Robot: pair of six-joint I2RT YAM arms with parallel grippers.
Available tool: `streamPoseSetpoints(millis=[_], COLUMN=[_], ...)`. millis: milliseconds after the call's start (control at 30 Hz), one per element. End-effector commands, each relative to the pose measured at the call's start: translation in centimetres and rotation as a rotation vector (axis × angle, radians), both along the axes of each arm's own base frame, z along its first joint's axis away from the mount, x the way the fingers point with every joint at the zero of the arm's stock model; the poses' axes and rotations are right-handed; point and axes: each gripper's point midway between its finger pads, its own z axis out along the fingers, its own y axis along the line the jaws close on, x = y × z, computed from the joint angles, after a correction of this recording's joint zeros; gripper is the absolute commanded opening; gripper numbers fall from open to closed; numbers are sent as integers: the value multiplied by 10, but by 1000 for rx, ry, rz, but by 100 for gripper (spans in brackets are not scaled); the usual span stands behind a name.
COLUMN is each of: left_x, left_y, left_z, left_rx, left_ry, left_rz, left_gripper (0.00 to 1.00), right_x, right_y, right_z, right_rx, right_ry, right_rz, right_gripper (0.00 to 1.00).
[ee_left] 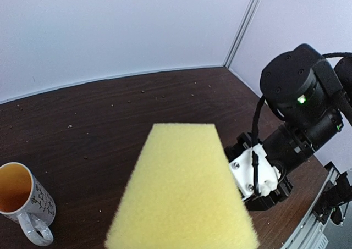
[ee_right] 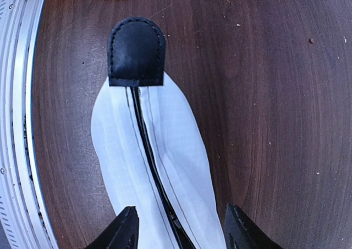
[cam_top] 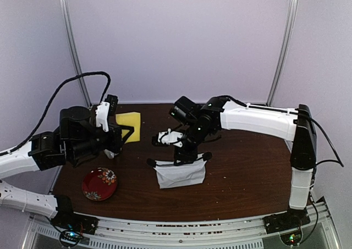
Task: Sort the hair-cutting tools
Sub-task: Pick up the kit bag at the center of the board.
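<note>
The left gripper (cam_top: 125, 133) was pressed shut on the near end of a yellow sponge block (ee_left: 184, 188). It held the block up over the dark brown wooden table (cam_top: 242, 172). Its fingers were hidden under the sponge in the left wrist view.

The right gripper (ee_right: 181, 227) hung just over a white cloth pouch with a black zipper (ee_right: 165, 166). Its two black fingers (ee_right: 124, 232) were spread apart, one on each side of the zipper line. I could not tell if they touched the pouch. The pouch sat in the middle of the table, and a round black tab (ee_right: 136, 51) stuck out from its end.

The hair-cutting tools did not show in any view, so I could not tell where they were.

A red round plate with flowers (cam_top: 99, 183) lay near the left arm. A white mug with black writing (ee_left: 27, 205) stood on the table.
</note>
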Motion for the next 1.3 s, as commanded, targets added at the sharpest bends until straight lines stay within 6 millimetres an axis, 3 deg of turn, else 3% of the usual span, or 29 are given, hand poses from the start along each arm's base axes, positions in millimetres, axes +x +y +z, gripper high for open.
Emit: streamPoseSetpoints(millis=[0, 133, 400, 833, 1033, 1267], left_x=[3, 1, 1, 4, 3, 2], left_y=[13, 22, 24, 11, 10, 8], left_z=[0, 0, -5, -9, -8, -8], left_rx=[-13, -33, -36, -26, -38, -48], left_ry=[-4, -1, 3, 13, 16, 21], left_rz=[59, 85, 95, 68, 64, 51], left_gripper=[0, 0, 0, 0, 0, 0], right_x=[0, 4, 36, 30, 41, 51], right_y=[10, 14, 8, -24, -35, -35], right_z=[-3, -11, -24, -38, -37, -11], right_rx=[-38, -64, -142, -232, -256, -175], right_ry=[-42, -60, -169, -217, -297, -315], right_rz=[10, -2, -133, -113, -140, -193], right_gripper=[55, 54, 51, 50, 50, 29])
